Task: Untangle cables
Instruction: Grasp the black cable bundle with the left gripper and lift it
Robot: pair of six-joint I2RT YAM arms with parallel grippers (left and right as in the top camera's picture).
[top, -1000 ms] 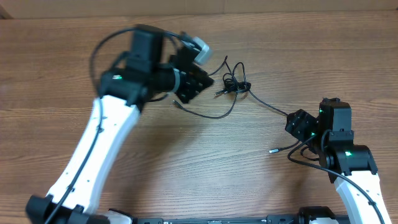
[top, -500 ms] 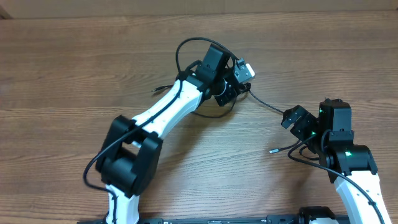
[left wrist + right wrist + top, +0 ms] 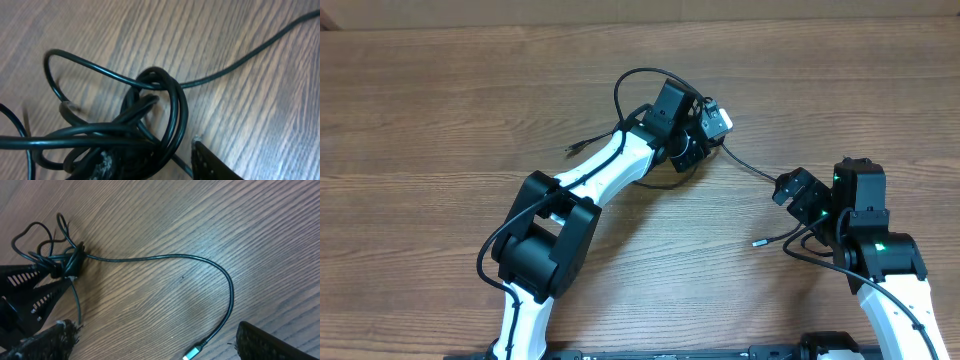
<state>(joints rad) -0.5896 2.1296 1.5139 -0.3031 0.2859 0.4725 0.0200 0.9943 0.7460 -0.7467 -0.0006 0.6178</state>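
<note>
Wood table (image 3: 420,100), cables (image 3: 74,262) knotted at left tool (image 3: 156,161), grip unclear, right tool (image 3: 160,345) wide open

Glossy black all along the cables (image 3: 150,257), the knot by the left jaws included. Teal, with a silvery collar, on the plug tip (image 3: 189,355) near the right jaws. Mid-brown across the bench (image 3: 420,120), streaked with finer, darker wood grain. White on the shells of the left arm (image 3: 610,165) and right arm (image 3: 895,300), black at the joints and on both pairs of jaws. Small green lights behind the right jaws. Pale grey on the camera block (image 3: 717,117) beside the left jaws.
</note>
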